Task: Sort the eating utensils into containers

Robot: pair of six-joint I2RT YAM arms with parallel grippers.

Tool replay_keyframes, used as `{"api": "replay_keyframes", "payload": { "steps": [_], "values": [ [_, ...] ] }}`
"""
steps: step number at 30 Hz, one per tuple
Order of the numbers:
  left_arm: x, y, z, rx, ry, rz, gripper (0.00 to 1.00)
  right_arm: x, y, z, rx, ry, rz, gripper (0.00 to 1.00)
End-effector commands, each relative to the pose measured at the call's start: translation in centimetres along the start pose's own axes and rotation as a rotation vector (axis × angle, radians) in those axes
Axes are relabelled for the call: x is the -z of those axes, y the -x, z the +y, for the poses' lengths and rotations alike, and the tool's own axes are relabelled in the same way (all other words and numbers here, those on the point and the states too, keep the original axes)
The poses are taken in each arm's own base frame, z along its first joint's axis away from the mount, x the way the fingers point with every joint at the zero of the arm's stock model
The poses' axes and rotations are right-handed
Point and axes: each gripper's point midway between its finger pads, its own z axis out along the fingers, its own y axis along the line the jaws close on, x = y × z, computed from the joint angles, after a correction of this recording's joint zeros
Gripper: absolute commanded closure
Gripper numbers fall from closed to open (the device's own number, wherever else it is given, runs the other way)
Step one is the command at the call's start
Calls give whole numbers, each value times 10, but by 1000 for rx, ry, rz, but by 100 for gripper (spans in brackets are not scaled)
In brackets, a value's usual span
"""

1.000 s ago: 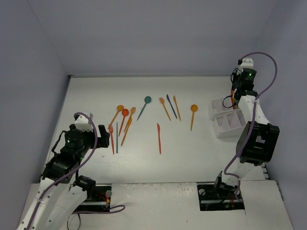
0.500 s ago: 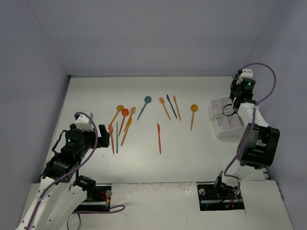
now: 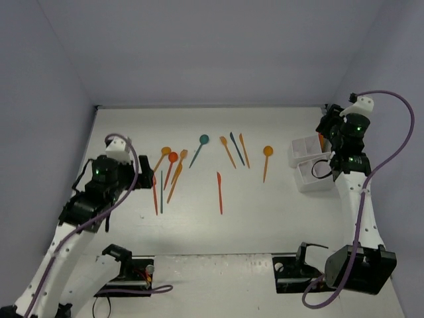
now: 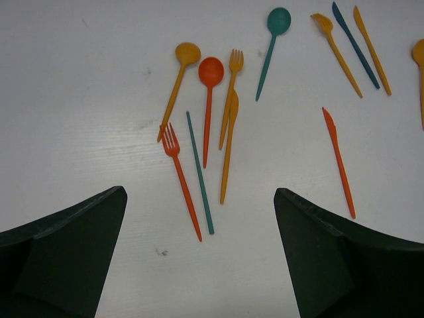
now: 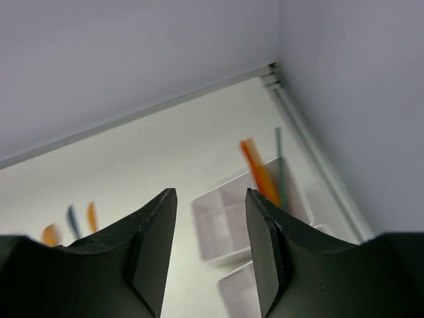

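Observation:
Several orange, red and teal eating utensils (image 3: 219,192) lie loose across the table's middle and left. In the left wrist view a red fork (image 4: 180,179), a teal stick (image 4: 199,173) and a red spoon (image 4: 210,71) lie ahead of my left gripper (image 4: 200,193), which hovers open above them, holding nothing. The white containers (image 3: 302,149) stand at the right edge. My right gripper (image 5: 211,199) hangs open and empty above them. An orange utensil (image 5: 260,173) and a teal one (image 5: 279,159) stand leaning in the far compartment.
A second white container (image 3: 311,177) sits just nearer than the first. The side wall (image 5: 344,99) rises close to the right of the containers. A red knife (image 4: 338,159) lies alone right of the left-hand cluster.
My right gripper has opened, leaving the orange utensil in the container, and has risen and drawn back from it. The left arm has moved forward toward the left cluster.

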Motion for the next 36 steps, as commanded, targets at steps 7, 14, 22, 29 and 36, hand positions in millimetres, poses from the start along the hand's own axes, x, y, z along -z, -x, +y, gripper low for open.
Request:
{"api": "replay_keyframes", "payload": {
  "steps": [7, 14, 22, 29, 36],
  "values": [
    [-73, 15, -19, -139, -9, 224, 14, 66, -56, 60, -51, 223, 205, 50],
    [-106, -27, -26, -75, -12, 406, 21, 93, -89, 61, 6, 285, 304, 46],
    [-128, -90, -17, -31, 54, 618, 50, 102, -106, 62, 37, 318, 343, 44],
    [-134, -121, -1, -21, 149, 712, 69, 107, -113, 71, 40, 356, 364, 43],
    [-139, -138, 5, -12, 193, 752, 71, 111, -119, 77, 46, 379, 380, 41]
  ]
}}
